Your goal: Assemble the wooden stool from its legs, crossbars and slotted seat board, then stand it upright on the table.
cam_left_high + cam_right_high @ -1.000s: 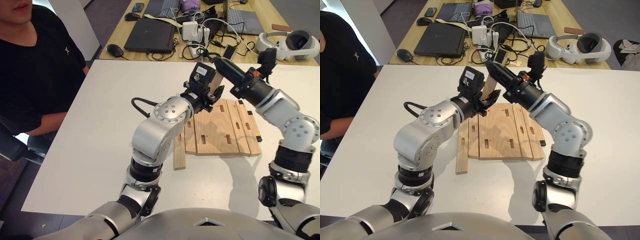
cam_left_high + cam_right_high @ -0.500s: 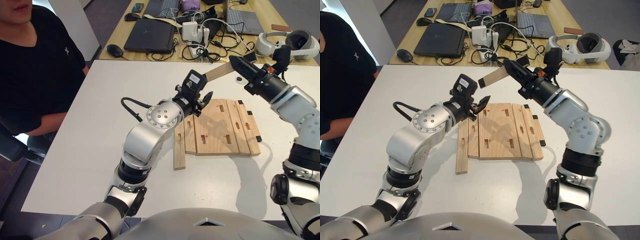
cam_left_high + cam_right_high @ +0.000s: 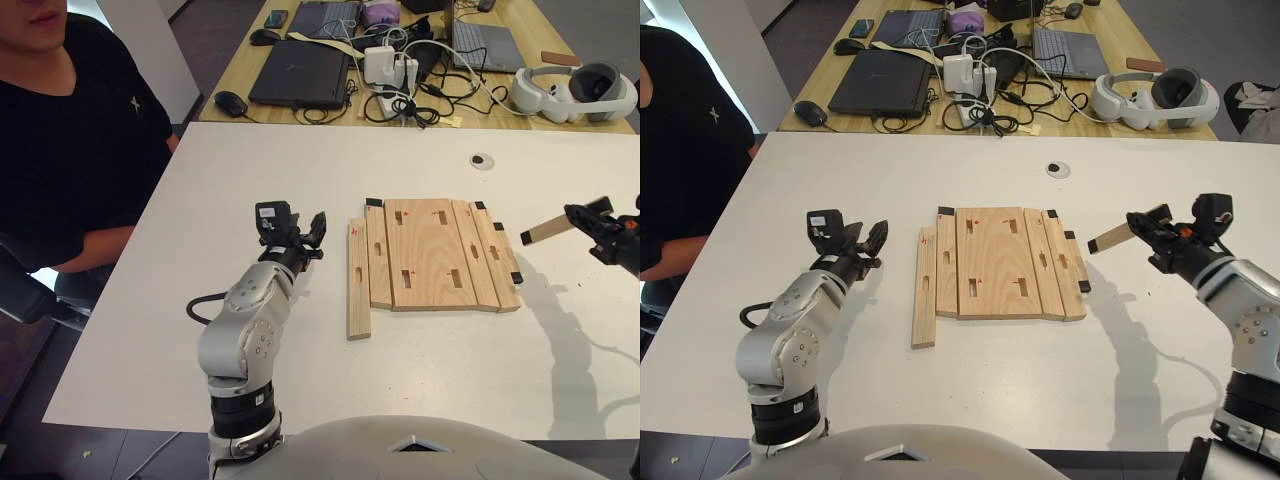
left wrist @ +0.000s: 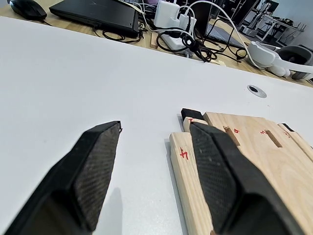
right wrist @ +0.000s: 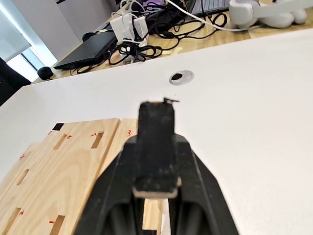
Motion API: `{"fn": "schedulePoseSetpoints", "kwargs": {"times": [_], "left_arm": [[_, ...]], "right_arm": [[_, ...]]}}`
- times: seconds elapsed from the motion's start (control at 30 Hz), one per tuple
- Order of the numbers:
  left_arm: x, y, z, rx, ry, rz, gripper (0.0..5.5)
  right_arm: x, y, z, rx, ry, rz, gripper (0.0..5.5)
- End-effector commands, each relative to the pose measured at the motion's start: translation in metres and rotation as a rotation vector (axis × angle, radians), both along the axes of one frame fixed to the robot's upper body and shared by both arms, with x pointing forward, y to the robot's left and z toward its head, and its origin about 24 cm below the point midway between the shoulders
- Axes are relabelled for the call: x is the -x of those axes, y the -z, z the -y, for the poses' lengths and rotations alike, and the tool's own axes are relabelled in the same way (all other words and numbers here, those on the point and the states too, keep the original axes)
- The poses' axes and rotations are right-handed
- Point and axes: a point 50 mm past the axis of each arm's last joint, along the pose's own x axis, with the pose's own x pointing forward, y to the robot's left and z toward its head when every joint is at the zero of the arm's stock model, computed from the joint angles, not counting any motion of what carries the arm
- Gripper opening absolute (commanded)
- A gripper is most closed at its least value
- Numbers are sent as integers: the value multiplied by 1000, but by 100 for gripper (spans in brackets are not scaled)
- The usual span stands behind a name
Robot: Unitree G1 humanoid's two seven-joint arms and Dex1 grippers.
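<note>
Pale wooden seat board (image 3: 430,255) bears red marks; table (image 3: 250,160) is white, left end effector (image 4: 155,126) black.

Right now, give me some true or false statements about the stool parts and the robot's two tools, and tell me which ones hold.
1. The left tool is open and holds nothing. True.
2. The right tool is empty. False: it is shut on a pale wooden leg with a black tip.
3. The slotted pale wooden seat board lies flat on the white table. True.
4. The leg is held directly above the seat board. False: it is held off the board's right side, clear of it.
</note>
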Motion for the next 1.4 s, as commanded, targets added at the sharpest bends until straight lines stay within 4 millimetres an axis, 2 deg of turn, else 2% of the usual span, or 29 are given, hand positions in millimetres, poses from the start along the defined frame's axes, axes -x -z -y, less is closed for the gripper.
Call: {"fn": "schedulePoseSetpoints", "kwargs": {"times": [0.03,0.23,0.4,0.7,1.1,1.4], "left_arm": [[4,5,27,89,27,0,259],[2,9,31,74,-10,22,259],[1,9,37,80,-17,39,259],[3,9,39,87,-35,50,259],[2,10,43,76,-22,56,259],[0,11,45,70,-5,57,259]], "right_arm": [[-1,-2,-2,-56,-19,2,38],[-16,-14,-24,-125,-56,57,38],[-9,-2,-38,-152,-32,17,38],[-4,5,-24,-36,77,0,38],[5,17,-36,-106,51,-61,38],[8,28,-38,-63,53,-94,38]]}}
